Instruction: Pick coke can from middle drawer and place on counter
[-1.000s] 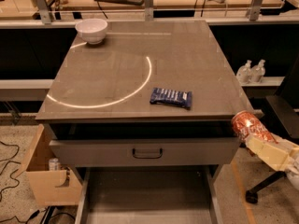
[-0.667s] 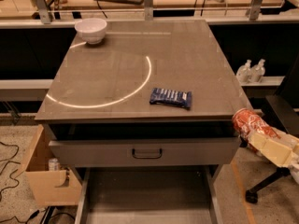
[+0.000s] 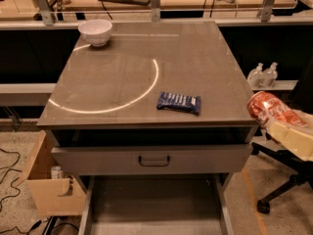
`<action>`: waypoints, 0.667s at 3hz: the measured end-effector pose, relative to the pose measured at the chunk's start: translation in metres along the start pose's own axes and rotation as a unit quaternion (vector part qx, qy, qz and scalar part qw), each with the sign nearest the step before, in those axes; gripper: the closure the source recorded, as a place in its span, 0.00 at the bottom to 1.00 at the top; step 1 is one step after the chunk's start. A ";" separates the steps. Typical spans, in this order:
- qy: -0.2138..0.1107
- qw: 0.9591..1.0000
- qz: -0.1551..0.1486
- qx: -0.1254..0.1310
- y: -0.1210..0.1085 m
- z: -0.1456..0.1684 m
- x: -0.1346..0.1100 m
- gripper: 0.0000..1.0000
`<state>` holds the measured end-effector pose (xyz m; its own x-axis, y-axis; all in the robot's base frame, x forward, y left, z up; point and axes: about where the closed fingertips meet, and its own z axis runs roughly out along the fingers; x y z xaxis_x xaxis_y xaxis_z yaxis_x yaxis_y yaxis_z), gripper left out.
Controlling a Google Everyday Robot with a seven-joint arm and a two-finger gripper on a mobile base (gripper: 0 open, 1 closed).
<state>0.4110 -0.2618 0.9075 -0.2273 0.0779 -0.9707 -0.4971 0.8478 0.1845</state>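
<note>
The coke can (image 3: 266,110), red-orange with white markings, is held in my gripper (image 3: 281,124) at the right, beside and just off the counter's front right corner, a little above the level of its top. The pale gripper body reaches in from the right edge and is shut on the can. The counter (image 3: 146,67) is a glossy grey-brown top with a pale curved arc. The middle drawer (image 3: 154,207) stands pulled open at the bottom, its grey floor bare. Above it is a closed grey drawer front with a dark handle (image 3: 154,160).
A dark-blue snack wrapper (image 3: 179,102) lies near the counter's front right. A white bowl (image 3: 95,32) sits at the back left. A cardboard box (image 3: 46,185) stands left of the cabinet, a chair base (image 3: 279,180) at the right, and bottles (image 3: 262,75) behind.
The gripper with the can has risen beside the counter's front right corner.
</note>
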 end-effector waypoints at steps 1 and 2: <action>0.003 0.999 -0.055 0.004 0.013 0.002 -0.027 1.00; 0.021 0.997 -0.079 0.008 0.009 0.029 -0.032 1.00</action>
<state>0.4383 -0.2409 0.9354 -0.1830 -0.0787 -0.9800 -0.5156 0.8564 0.0275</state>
